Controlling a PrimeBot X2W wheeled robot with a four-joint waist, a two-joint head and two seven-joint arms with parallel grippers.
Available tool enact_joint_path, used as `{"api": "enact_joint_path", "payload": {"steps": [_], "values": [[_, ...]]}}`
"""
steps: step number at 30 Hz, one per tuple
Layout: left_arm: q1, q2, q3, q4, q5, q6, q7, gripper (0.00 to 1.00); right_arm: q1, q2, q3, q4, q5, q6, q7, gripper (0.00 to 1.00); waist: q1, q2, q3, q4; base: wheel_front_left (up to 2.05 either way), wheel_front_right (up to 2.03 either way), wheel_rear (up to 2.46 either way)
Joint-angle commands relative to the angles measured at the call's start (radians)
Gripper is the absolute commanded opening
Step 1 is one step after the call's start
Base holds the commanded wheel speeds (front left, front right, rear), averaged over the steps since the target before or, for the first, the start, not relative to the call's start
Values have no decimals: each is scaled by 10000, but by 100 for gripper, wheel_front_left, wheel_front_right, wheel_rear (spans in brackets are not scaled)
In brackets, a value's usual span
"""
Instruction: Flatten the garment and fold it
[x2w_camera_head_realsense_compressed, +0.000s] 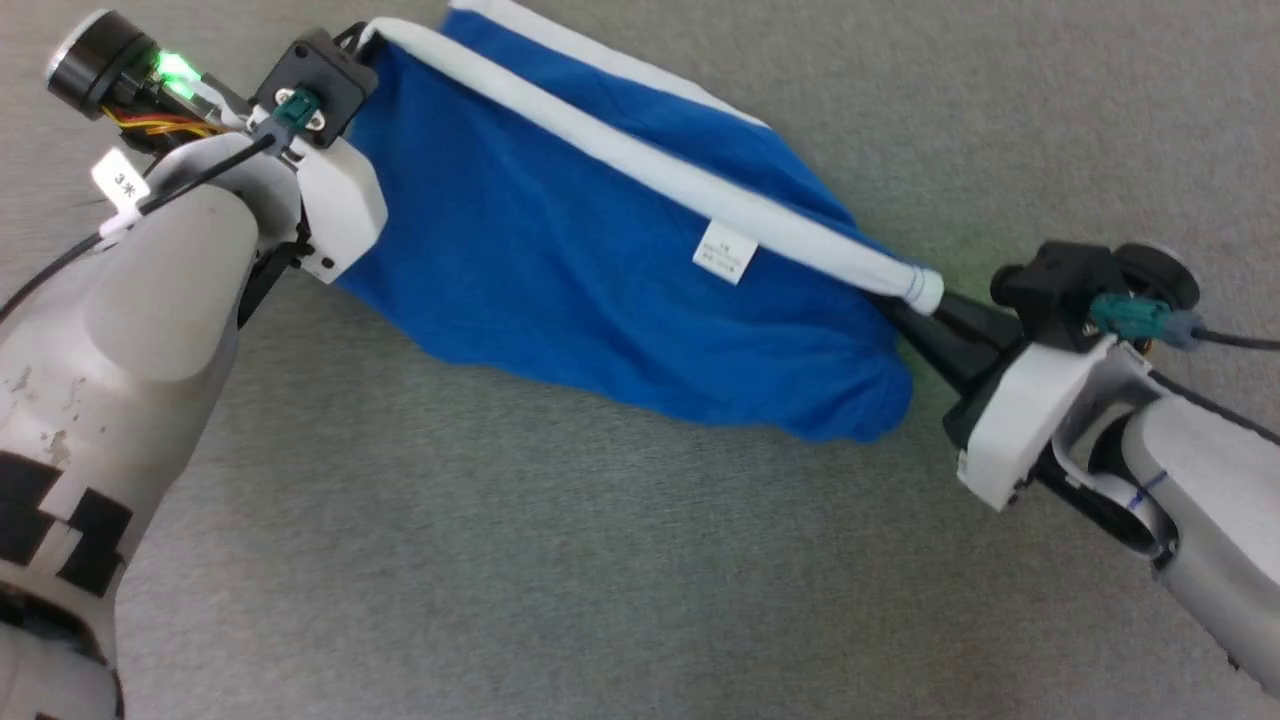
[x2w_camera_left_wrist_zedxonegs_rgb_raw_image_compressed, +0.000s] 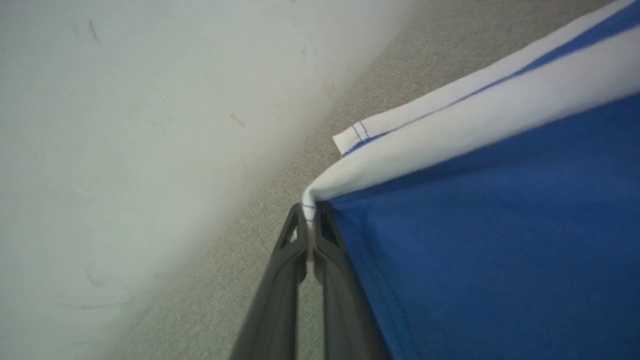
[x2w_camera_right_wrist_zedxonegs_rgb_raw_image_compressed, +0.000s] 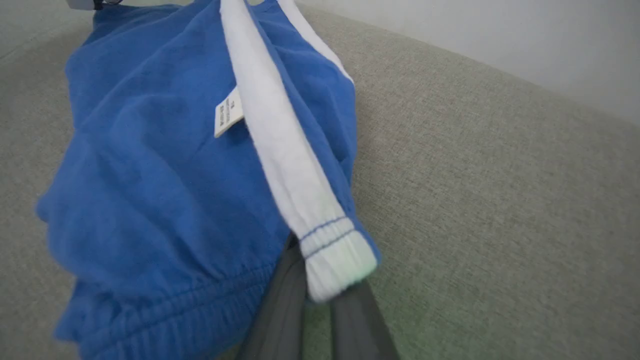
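Left arm: the pale forearm (x2w_camera_head_realsense_compressed: 130, 330) is seen rising from the lower left of the head view towards the upper left corner, with the wrist bent so that it is turned to the right, at the cloth.
Left gripper (x2w_camera_left_wrist_zedxonegs_rgb_raw_image_compressed: 309, 225): the two dark fingers are pressed together on a pinched corner of the white waistband (x2w_camera_head_realsense_compressed: 640, 165), which is seen wedged between their tips in the left wrist view.
Right arm: the forearm (x2w_camera_head_realsense_compressed: 1210, 470) is brought in from the lower right edge of the head view and is angled up and to the left.
Right gripper (x2w_camera_head_realsense_compressed: 935, 318): the fingers are closed tight on the other end of the waistband, whose stitched end is draped over their tips in the right wrist view.
Garment (x2w_camera_head_realsense_compressed: 600, 270): the blue shorts are held by the waistband, which is stretched in a straight slanting line between the two grippers, from upper left to lower right in the head view. The blue cloth is left sagging in loose folds below that line.
Label (x2w_camera_head_realsense_compressed: 725, 252): a small white tag is seen hanging just under the waistband, nearer the right gripper.
Surface (x2w_camera_head_realsense_compressed: 600, 560): grey woven fabric is spread beneath the garment; whether the hanging hem is touching it cannot be told.
Wall (x2w_camera_left_wrist_zedxonegs_rgb_raw_image_compressed: 125, 125): a pale wall is seen beside the surface in the left wrist view.
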Motion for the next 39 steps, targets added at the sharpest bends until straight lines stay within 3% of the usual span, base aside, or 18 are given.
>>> {"api": "enact_joint_path", "payload": {"steps": [1, 12, 13, 14, 15, 16, 22, 29, 33, 39], "values": [[-249, -133, -78, 478, 108, -117, -130, 0, -243, 140, -80, 272, -281, -9, 27, 0, -3, -1, 659, -599, 0, 0, 0], [-487, -713, -719, 2559, 11, -559, -319, 0, -528, 714, 412, 1029, -843, -9, 483, 0, -3, -1, 602, -644, 0, 0, 0], [-470, -754, -755, 2681, -36, -579, -346, 0, -536, 743, 353, 1041, -872, -9, 372, 14, -3, -1, 508, -627, 0, 0, 0], [-469, -793, -800, 2781, -79, -597, -365, 0, -522, 766, 240, 1059, -914, -9, 267, 56, -3, -1, 420, -608, 0, 0, 0], [-463, -837, -821, 2873, -142, -610, -398, 33, -475, 792, 126, 1059, -949, -9, 173, 100, -3, -1, 266, -572, 0, 0, 0], [-477, -868, -860, 2941, -182, -621, -430, 100, -408, 812, 9, 1007, -965, -9, 89, 100, -3, -1, 123, -538, 0, 0, 0], [-555, -1101, -942, 3001, -884, -654, -495, 100, 397, 537, -843, 145, -1479, -9, -150, 100, -3, -1, -945, -226, 0, 0, 0], [-758, -875, -1632, 2318, -1991, -657, 338, 100, 1620, 320, -2191, -1122, -2312, -9, 60, 100, -3, -1, -1704, -43, 0, 0, 0], [-941, -515, -2276, 1481, -3253, -658, 1676, 100, 2409, 530, -3183, -2005, -2907, -9, 236, 100, -3, -1, -1934, -39, 0, 0, 0], [-1418, 321, -3366, -221, -5637, -658, 4759, 100, 3192, 1006, -3822, -2906, -3379, -9, 528, 100, -3, -1, -1846, -198, 0, 0, 0]]}}
